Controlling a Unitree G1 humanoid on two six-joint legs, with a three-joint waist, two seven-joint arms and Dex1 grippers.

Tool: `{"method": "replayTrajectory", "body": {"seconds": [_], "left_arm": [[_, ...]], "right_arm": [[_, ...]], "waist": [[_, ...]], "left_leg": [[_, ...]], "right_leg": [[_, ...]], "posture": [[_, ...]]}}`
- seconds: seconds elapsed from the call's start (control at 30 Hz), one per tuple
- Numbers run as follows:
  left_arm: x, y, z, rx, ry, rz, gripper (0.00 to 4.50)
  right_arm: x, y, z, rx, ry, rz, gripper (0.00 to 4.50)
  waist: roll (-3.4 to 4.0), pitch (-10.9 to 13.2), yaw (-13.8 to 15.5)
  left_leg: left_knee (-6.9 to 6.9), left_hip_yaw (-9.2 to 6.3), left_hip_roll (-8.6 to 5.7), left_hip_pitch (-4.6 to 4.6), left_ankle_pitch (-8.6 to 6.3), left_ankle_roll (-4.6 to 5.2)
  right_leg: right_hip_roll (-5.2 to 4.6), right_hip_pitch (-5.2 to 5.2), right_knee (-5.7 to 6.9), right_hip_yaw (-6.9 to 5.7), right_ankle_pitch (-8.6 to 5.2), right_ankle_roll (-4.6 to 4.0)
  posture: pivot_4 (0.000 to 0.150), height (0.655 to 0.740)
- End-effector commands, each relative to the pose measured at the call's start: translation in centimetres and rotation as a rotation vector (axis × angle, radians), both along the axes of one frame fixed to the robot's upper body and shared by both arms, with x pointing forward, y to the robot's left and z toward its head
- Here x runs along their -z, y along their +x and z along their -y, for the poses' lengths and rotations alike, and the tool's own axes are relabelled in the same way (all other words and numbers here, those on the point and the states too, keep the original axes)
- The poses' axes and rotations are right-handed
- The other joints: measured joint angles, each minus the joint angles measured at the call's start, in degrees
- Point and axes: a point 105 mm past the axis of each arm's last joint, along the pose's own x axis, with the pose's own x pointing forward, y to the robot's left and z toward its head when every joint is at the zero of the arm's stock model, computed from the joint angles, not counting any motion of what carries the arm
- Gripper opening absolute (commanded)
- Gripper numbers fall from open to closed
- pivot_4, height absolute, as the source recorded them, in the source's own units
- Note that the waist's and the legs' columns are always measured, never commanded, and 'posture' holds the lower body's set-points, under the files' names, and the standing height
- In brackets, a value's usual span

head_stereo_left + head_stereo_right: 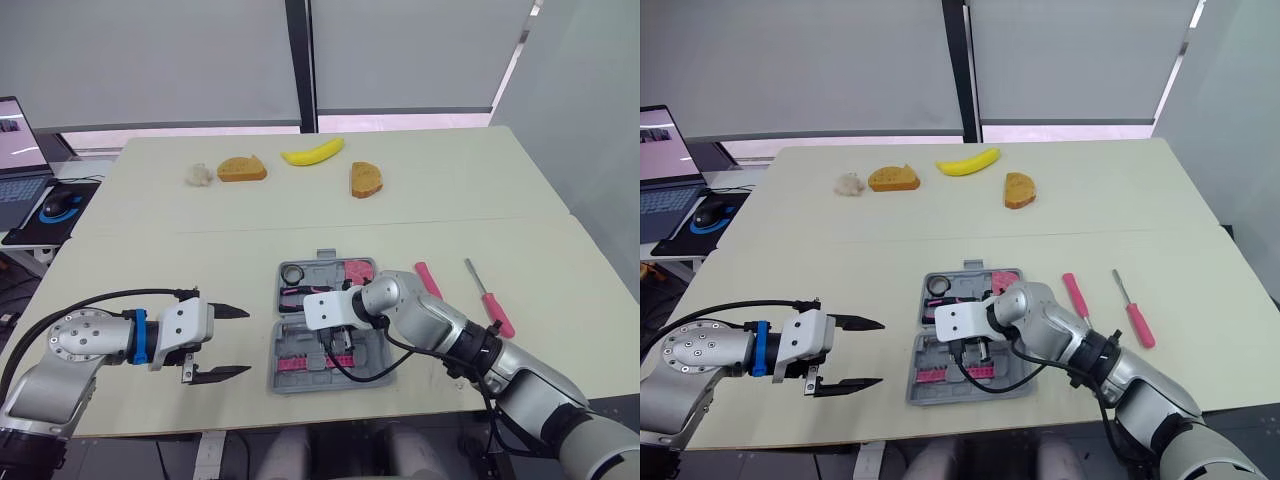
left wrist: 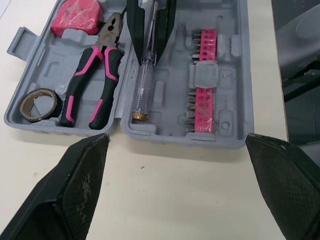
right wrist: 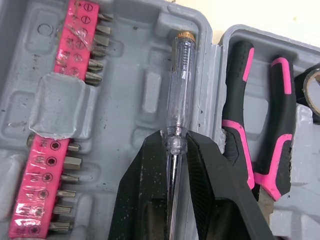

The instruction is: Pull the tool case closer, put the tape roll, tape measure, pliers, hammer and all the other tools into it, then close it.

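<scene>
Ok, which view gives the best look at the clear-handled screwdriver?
The right wrist view: it shows the clear-handled screwdriver close up, handle and shaft, pinched by the right gripper over the tool case. The left wrist view shows its handle too, farther off. In the eye views the right gripper covers it.

No word, brand or number can be read anywhere. The pink plastic bit strip (image 3: 41, 165) in the grey plastic tool case (image 3: 147, 55) carries small marks, too small to read.
</scene>
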Motion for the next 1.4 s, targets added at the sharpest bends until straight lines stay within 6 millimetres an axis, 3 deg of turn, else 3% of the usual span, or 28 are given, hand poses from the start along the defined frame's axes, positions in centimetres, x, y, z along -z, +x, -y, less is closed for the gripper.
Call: {"method": "replayTrajectory", "body": {"seconds": [0.03, 0.1, 0.3, 0.4, 0.53, 0.77, 1.4], "left_arm": [[-0.6, 0.1, 0.7, 0.023, -0.004, 0.023, 4.50], [-0.6, 0.2, 0.8, 0.024, -0.004, 0.024, 4.50], [-0.6, 0.0, 0.9, 0.024, -0.008, 0.022, 4.50], [-0.5, 0.0, 1.0, 0.023, -0.010, 0.022, 4.50], [-0.4, 0.0, 1.0, 0.023, -0.011, 0.022, 4.50], [-0.5, 0.1, 0.9, 0.021, -0.013, 0.026, 4.50], [-0.1, -0.2, 0.7, 0.005, -0.009, 0.019, 4.50]], "right_arm": [[-1.4, 0.4, -0.4, -0.025, 0.028, 0.051, 0.33], [-1.7, 0.5, -0.5, -0.033, 0.041, 0.061, 1.05], [-4.1, 0.2, -0.5, -0.053, 0.101, 0.086, 2.44], [-4.7, -0.2, -0.2, -0.061, 0.127, 0.086, 2.44], [-4.5, -0.4, -0.2, -0.059, 0.142, 0.080, 1.55], [-2.4, -0.5, -0.5, -0.040, 0.124, 0.045, 0.03], [1.4, 0.2, -0.1, -0.012, 0.037, 0.017, 0.03]], "waist": [[0.00, 0.00, 0.00], [0.00, 0.00, 0.00], [0.00, 0.00, 0.00], [0.00, 0.00, 0.01], [0.00, 0.00, 0.00], [0.00, 0.00, 0.01], [0.00, 0.00, 0.00]], "left_leg": [[0.00, 0.00, 0.00, 0.00, 0.00, 0.00], [0.00, 0.00, 0.00, 0.00, 0.00, 0.00], [0.01, 0.00, 0.00, -0.01, 0.00, -0.01], [0.00, 0.00, 0.00, 0.00, 0.00, 0.00], [0.00, -0.01, 0.01, 0.00, 0.00, -0.01], [0.00, 0.01, 0.01, 0.00, 0.00, -0.01], [0.00, 0.01, 0.01, 0.04, 0.02, -0.03]], "right_leg": [[0.00, 0.00, 0.00, 0.00, 0.00, 0.00], [0.00, 0.00, 0.01, 0.01, 0.00, 0.00], [0.00, -0.01, 0.02, 0.01, 0.00, 0.00], [0.00, -0.01, 0.02, 0.01, 0.00, 0.00], [0.00, 0.00, 0.03, 0.00, 0.00, 0.00], [0.00, 0.00, 0.05, 0.01, 0.00, 0.00], [0.01, -0.02, 0.13, 0.02, -0.01, -0.01]], "posture": [[0.150, 0.7400], [0.150, 0.7400], [0.150, 0.7400], [0.150, 0.7400], [0.150, 0.7400], [0.150, 0.7400], [0.150, 0.7400]]}}
